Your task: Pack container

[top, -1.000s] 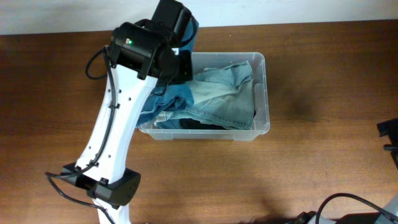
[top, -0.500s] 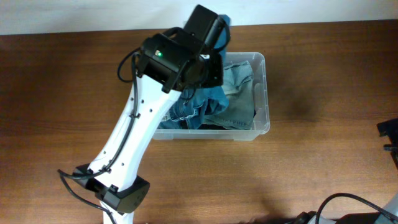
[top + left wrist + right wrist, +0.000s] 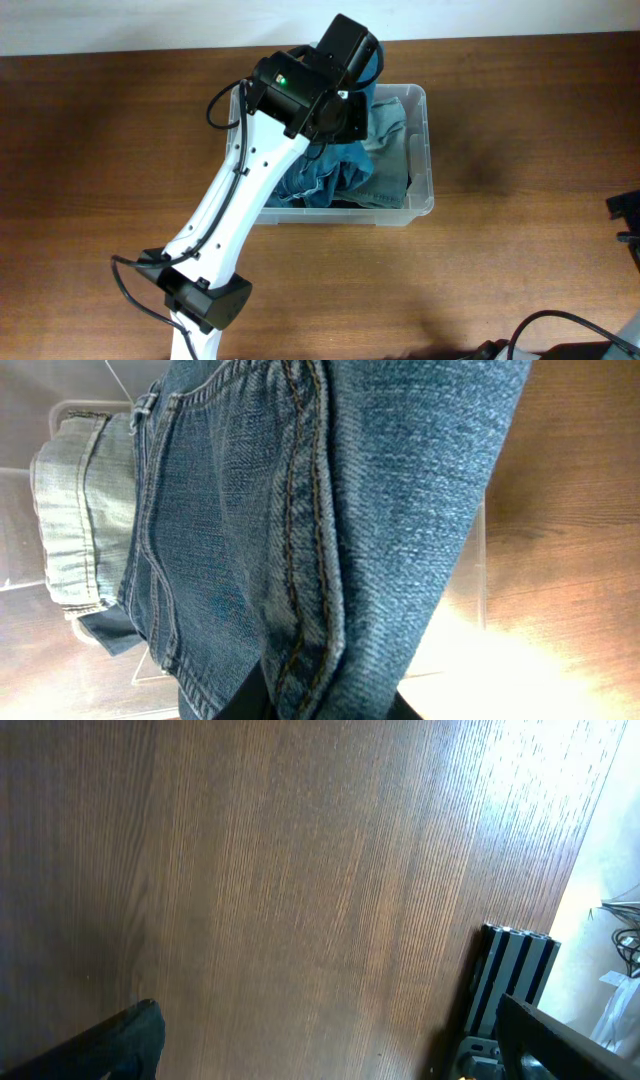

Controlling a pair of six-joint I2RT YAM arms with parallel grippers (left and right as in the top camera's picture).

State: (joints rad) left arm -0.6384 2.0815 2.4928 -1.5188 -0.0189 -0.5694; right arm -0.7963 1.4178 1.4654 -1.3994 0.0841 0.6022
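The container [image 3: 424,140] sits at the far middle of the wooden table [image 3: 520,280], its long side toward me, already piled with denim. It looks like light, thin clear plastic, stiff enough at the rim but slick, so I'd expect it to skid if pushed from above. The lip at the short ends seems the safest place to grip.

Dark blue jeans [image 3: 300,510] hang down into it, soft and floppy, next to a paler denim piece [image 3: 70,510]. The left gripper [image 3: 325,702] is clamped tight on a fold of the dark jeans above the bin. The right gripper [image 3: 340,1045] stays off at the table's edge, its jaws spread wide and holding nothing.
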